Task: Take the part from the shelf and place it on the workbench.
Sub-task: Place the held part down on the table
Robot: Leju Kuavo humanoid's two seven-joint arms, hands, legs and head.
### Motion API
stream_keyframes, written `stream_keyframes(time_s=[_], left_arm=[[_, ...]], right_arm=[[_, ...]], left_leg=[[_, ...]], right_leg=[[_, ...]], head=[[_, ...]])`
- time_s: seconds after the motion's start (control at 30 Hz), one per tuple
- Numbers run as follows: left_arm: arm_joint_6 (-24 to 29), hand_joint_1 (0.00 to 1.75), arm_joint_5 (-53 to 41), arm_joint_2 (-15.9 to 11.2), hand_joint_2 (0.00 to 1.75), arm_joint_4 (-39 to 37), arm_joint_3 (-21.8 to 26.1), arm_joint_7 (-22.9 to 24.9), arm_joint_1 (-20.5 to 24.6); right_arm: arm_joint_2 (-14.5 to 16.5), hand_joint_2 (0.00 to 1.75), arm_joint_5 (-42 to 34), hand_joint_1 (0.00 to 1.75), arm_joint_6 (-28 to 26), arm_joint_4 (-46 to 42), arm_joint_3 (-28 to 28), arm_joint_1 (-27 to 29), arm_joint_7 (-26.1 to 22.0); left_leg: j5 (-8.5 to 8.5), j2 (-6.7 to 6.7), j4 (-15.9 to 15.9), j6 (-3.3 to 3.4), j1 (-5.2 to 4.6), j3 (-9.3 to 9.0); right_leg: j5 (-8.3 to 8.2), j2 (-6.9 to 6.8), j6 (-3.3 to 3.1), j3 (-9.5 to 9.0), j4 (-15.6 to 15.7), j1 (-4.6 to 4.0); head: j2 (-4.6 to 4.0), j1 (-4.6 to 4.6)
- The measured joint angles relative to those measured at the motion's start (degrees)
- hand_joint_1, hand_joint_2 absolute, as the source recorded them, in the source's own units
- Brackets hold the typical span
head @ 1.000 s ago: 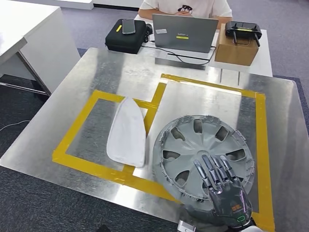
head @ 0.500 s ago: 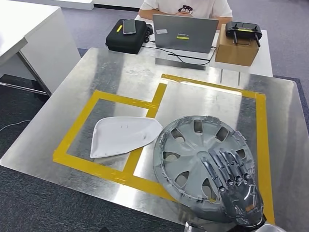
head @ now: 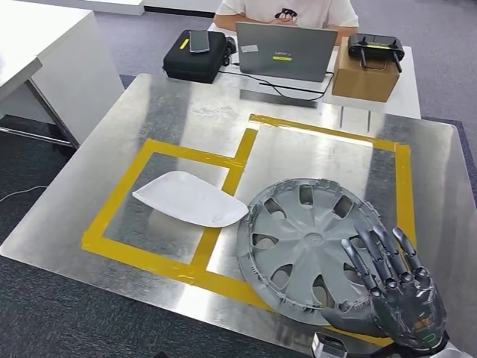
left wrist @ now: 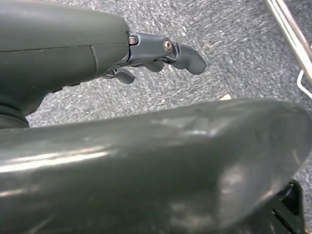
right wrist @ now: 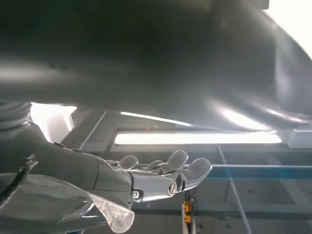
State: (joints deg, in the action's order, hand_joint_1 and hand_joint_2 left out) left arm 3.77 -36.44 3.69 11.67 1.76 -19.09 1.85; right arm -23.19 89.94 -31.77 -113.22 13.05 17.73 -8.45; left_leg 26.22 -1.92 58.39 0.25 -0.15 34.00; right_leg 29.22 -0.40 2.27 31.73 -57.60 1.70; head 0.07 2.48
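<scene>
Placement looks complete: we judge the hubcap (head: 312, 250) released beneath the spread, empty right hand (head: 402, 298), calling for withdrawal next.

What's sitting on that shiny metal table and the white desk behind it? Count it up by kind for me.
Car parts: 2, round grey plastic hubcap, white plastic mirror cover
Electronics: 3, grey laptop, dark phone, black controller
Containers: 2, black zip case, brown cardboard box
Total: 7

Grey hubcap (head: 306, 246) lies flat on the workbench (head: 168, 112), apparently face-down.
</scene>
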Motion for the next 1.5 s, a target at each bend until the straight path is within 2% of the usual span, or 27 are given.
stream_keyframes(time_s=[0.13,0.27,0.33,0.43,0.47,0.5,0.53,0.57,0.63,0.67,0.77,0.8,0.83,0.87,0.93,0.97,1.0,1.03,1.13,1.17,1.2,1.3,1.33,1.37,1.43,1.47,1.5], left_arm=[[0.2,0.0,-0.1,-0.1,0.0,0.0,0.1,0.3,-0.1],[0.2,0.0,-0.1,-0.2,0.0,0.0,0.3,0.4,-0.1],[0.2,0.0,-0.1,-0.2,0.0,0.0,0.3,0.4,0.0],[0.2,0.0,-0.1,-0.1,0.0,0.0,0.4,0.4,0.0],[0.2,0.0,-0.2,-0.1,0.0,0.0,0.4,0.4,0.0],[0.2,0.0,-0.2,-0.1,0.0,0.0,0.4,0.4,0.0],[0.2,0.0,-0.3,-0.1,0.0,0.0,0.4,0.4,0.0],[0.2,0.0,-0.3,-0.1,0.0,0.0,0.4,0.4,-0.1],[0.2,0.0,-0.5,-0.1,0.0,0.0,0.4,0.4,0.0],[0.3,0.0,-0.6,0.0,0.0,0.0,0.4,0.4,0.0],[0.5,0.0,-0.9,0.0,0.0,0.0,0.4,0.5,0.0],[0.5,0.0,-0.9,-0.1,0.0,0.0,0.4,0.6,-0.1],[0.5,0.0,-1.0,-0.1,0.0,-0.1,0.5,0.6,-0.1],[0.5,0.0,-1.0,-0.1,0.0,-0.1,0.5,0.6,-0.2],[0.5,0.0,-1.0,-0.1,0.0,-0.1,0.5,0.6,-0.3],[0.5,0.0,-1.0,-0.1,0.0,-0.1,0.5,0.6,-0.3],[0.5,0.0,-1.0,-0.1,0.0,-0.1,0.5,0.6,-0.3],[0.5,0.0,-1.0,-0.1,0.0,-0.1,0.5,0.6,-0.3],[0.5,0.0,-1.1,-0.3,0.0,-0.1,0.8,0.6,-0.2],[0.6,0.0,-1.1,-0.3,0.0,-0.1,0.9,0.6,-0.1],[0.6,0.0,-1.2,-0.3,0.0,-0.1,1.0,0.6,-0.1],[0.7,0.0,-1.5,-0.2,0.0,-0.1,1.1,0.6,-0.1],[0.7,0.0,-1.6,-0.2,0.0,-0.1,1.2,0.6,0.0],[0.8,0.0,-1.7,-0.2,0.0,-0.1,1.2,0.6,0.0],[0.8,0.0,-2.0,-0.2,0.0,-0.1,1.2,0.6,0.0],[0.8,0.0,-2.2,-0.1,0.0,-0.1,1.2,0.6,0.0],[0.8,0.0,-2.3,-0.1,0.0,-0.1,1.2,0.7,0.0]], right_arm=[[6.0,0.0,0.0,0.0,-2.1,0.0,-5.1,2.6,-8.8],[9.9,0.0,0.0,0.0,-2.8,0.0,-8.6,3.8,-11.3],[10.9,0.0,0.0,0.0,-2.9,0.0,-9.6,4.2,-11.5],[12.3,0.0,-0.1,0.0,-3.1,0.1,-10.8,4.7,-12.7],[12.9,0.0,0.0,0.0,-3.1,0.2,-11.3,4.9,-13.8],[13.6,0.0,0.0,0.0,-3.2,0.2,-11.9,5.2,-14.9],[14.3,0.0,0.0,0.0,-3.2,0.3,-12.4,5.4,-16.0],[15.0,0.0,0.0,0.0,-3.3,0.3,-12.9,5.5,-17.0],[16.4,0.0,0.0,0.0,-3.6,0.3,-14.0,5.5,-18.7],[17.1,0.0,0.0,0.0,-3.8,0.3,-14.5,5.6,-19.4],[19.0,0.0,0.0,0.0,-4.0,0.4,-15.8,5.9,-20.6],[19.5,0.0,0.0,0.0,-4.0,0.4,-16.0,5.9,-20.7],[20.0,0.0,0.0,0.0,-3.9,0.4,-16.3,6.0,-20.9],[20.4,0.0,0.0,0.0,-3.9,0.4,-16.5,6.0,-20.9],[20.9,0.0,0.0,0.0,-3.9,0.5,-16.8,6.1,-21.0],[21.1,0.0,0.0,0.0,-3.9,0.5,-16.9,6.2,-21.0],[21.4,0.0,0.0,0.0,-3.9,0.6,-16.9,6.2,-21.0],[21.5,0.0,0.0,0.0,-3.9,0.6,-17.0,6.2,-21.0],[21.7,0.0,0.0,0.0,-3.6,0.6,-17.2,6.3,-20.3],[21.7,0.0,0.0,0.0,-3.3,0.6,-17.2,6.3,-19.8],[21.7,0.0,0.0,0.0,-3.0,0.6,-17.2,6.3,-19.3],[21.5,0.0,0.0,0.0,-2.1,0.6,-17.2,6.3,-17.3],[21.3,0.0,0.0,0.0,-1.8,0.6,-17.2,6.3,-16.6],[20.9,0.0,0.0,0.0,-1.4,0.6,-17.1,6.3,-15.7],[19.8,0.0,0.0,0.0,-0.6,0.6,-16.8,6.2,-13.5],[19.2,0.0,0.0,0.0,-0.1,0.6,-16.6,6.0,-12.1],[18.4,0.0,0.0,0.0,0.4,0.6,-16.2,5.9,-10.7]], left_leg=[[0.3,0.0,0.4,0.48,-0.13,0.14],[0.15,-0.07,-0.1,1.29,-0.12,-0.05],[-0.57,-0.23,-1.3,1.93,0.18,-0.6],[-1.2,-0.35,-1.7,2.35,0.17,-0.53],[-1.26,-0.35,-1.7,2.34,0.09,-0.38],[-1.33,-0.35,-1.7,2.31,0.04,-0.22],[-1.41,-0.35,-1.6,2.22,0.03,-0.09],[-1.49,-0.35,-1.5,2.09,0.05,0.04],[-1.67,-0.34,-1.2,1.58,-0.05,0.26],[-1.81,-0.33,-1.0,1.25,-0.11,0.34],[-2.15,-0.33,-0.6,0.14,0.0,0.56],[-1.38,-0.09,-0.1,-0.24,0.1,0.8],[0.37,0.28,1.2,-0.6,0.19,1.24],[2.97,0.72,3.8,-0.9,0.3,1.97],[8.52,1.24,10.9,-1.27,0.44,3.59],[9.99,1.3,13.7,-1.31,0.47,3.87],[10.23,1.32,14.7,-1.23,0.48,3.29],[9.44,1.35,13.5,-1.05,0.47,1.73],[5.98,1.93,1.4,0.1,0.24,-6.51],[5.52,2.19,-1.6,0.35,0.08,-8.29],[5.46,2.41,-3.1,0.53,-0.12,-9.05],[4.03,2.14,-3.7,1.21,-0.36,-8.11],[3.25,1.94,-3.9,1.63,-0.28,-7.44],[2.39,1.71,-4.2,2.0,-0.18,-6.62],[0.92,1.39,-4.3,2.49,-0.28,-4.89],[0.25,1.24,-4.2,2.57,-0.38,-4.01],[-0.37,1.1,-4.0,2.56,-0.46,-3.09]], right_leg=[[0.05,-0.01,0.36,-0.09,0.0,0.12],[0.03,0.04,1.17,-0.33,0.4,0.2],[1.97,0.18,1.39,0.6,-1.7,0.11],[7.72,0.33,1.49,4.88,-11.6,0.05],[8.44,0.32,1.56,5.66,-13.8,0.05],[8.04,0.3,1.58,5.44,-14.0,0.05],[6.61,0.24,1.59,4.08,-11.9,0.06],[4.71,0.07,1.59,1.75,-8.1,0.09],[2.2,-0.39,1.21,-2.42,-1.1,-0.1],[1.73,-0.52,0.92,-3.28,0.7,-0.23],[1.38,-0.16,-0.38,-2.58,1.1,-0.43],[1.12,-0.07,-0.97,-2.27,1.1,-0.39],[0.71,-0.05,-1.51,-1.91,1.2,-0.31],[0.22,-0.01,-1.95,-1.55,1.2,-0.27],[-0.79,0.21,-2.32,-0.62,1.1,-0.4],[-1.31,0.34,-2.33,-0.06,1.0,-0.5],[-1.8,0.49,-2.29,0.62,0.9,-0.6],[-2.24,0.63,-2.22,1.27,0.8,-0.69],[-3.41,1.01,-1.79,2.6,0.6,-0.89],[-3.82,1.08,-1.5,2.79,0.6,-0.88],[-4.24,1.1,-1.11,2.92,0.7,-0.79],[-5.09,1.18,0.12,3.38,1.1,-0.51],[-3.99,1.13,0.41,3.91,0.5,-0.53],[-1.79,1.04,0.65,4.77,-1.1,-0.57],[4.24,0.83,1.06,6.68,-7.6,-0.61],[6.21,0.81,1.25,7.26,-11.2,-0.6],[6.77,0.8,1.39,7.15,-13.7,-0.6]], head=[[0.0,-0.01],[0.0,0.0],[0.0,0.08],[0.0,0.14],[0.0,0.12],[0.0,0.12],[0.0,0.12],[0.0,0.13],[0.0,0.1],[0.0,0.09],[0.0,0.0],[0.0,-0.07],[0.0,-0.12],[0.0,-0.21],[0.0,-0.35],[0.0,-0.36],[0.0,-0.37],[0.0,-0.36],[0.0,-0.32],[0.0,-0.32],[0.0,-0.35],[0.0,-0.49],[0.0,-0.42],[0.0,-0.34],[0.0,-0.16],[0.0,-0.13],[0.0,-0.13]])
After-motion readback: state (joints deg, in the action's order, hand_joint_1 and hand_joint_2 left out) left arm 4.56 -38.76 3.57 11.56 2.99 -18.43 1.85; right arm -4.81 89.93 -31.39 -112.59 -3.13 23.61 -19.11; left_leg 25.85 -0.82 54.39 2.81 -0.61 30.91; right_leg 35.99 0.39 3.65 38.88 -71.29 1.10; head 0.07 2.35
